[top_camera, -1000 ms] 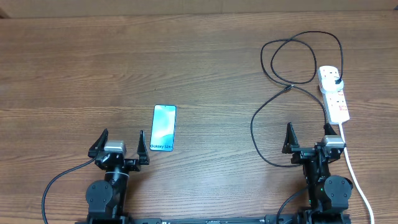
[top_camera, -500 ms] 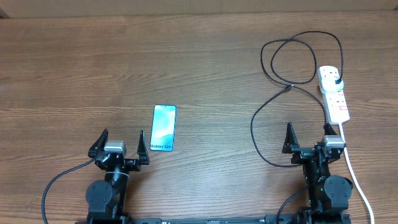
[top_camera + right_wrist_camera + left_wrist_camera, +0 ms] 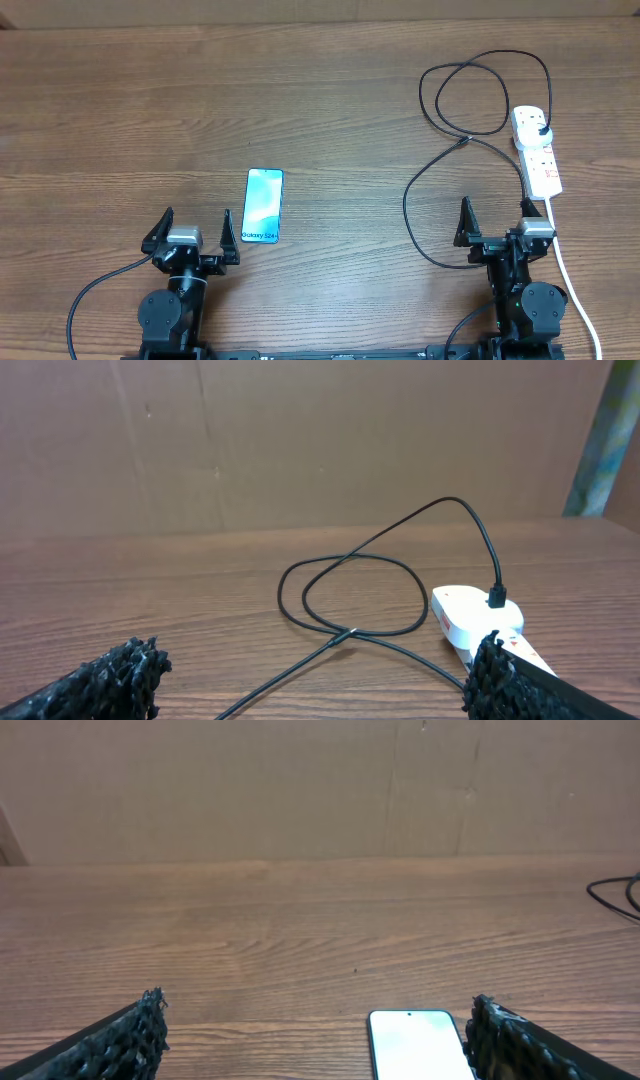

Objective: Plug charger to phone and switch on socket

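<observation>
On the table (image 3: 120, 110), the phone (image 3: 263, 205) lies screen-up, unplugged

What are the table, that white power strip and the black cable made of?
Table: wood or wood-look laminate, matte, with visible grain. Power strip: likely hard white plastic, smooth moulded body. Charger cable: seemingly black rubbery sheath, bending in loose loops.

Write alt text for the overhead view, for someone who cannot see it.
A phone lies screen up on a wooden table, apart from a looped black charger plugged into a white socket at right. The left gripper and right gripper sit open at the near edge, holding nothing.
</observation>
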Robot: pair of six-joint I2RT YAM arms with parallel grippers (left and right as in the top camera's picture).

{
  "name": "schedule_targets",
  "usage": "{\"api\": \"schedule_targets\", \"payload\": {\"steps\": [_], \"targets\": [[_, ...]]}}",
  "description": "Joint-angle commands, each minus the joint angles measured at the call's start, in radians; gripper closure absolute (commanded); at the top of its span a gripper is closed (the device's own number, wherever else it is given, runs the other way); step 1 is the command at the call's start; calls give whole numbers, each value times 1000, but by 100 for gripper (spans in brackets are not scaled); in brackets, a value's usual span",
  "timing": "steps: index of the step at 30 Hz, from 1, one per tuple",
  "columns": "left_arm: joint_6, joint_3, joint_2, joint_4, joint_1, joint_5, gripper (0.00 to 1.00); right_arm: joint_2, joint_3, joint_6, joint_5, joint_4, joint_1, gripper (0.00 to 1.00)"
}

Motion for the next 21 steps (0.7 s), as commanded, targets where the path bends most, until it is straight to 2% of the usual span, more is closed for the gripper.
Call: {"api": "schedule_targets", "payload": {"steps": [1,6,14,21], "targets": [[17,-3,-8,0,-5,-20,0,-6,-10,-2,-6,6,4,0],[-56,-3,-8,-3,-5,-1,0,-6,-10,-2,-5,6,4,0],[-292,57,-8,-7,-5,67,0,-6,-11,-2,-5,6,4,0],[-303,195,8,-138,-5,73,0,-6,-10,-2,-5,6,4,0]]}}
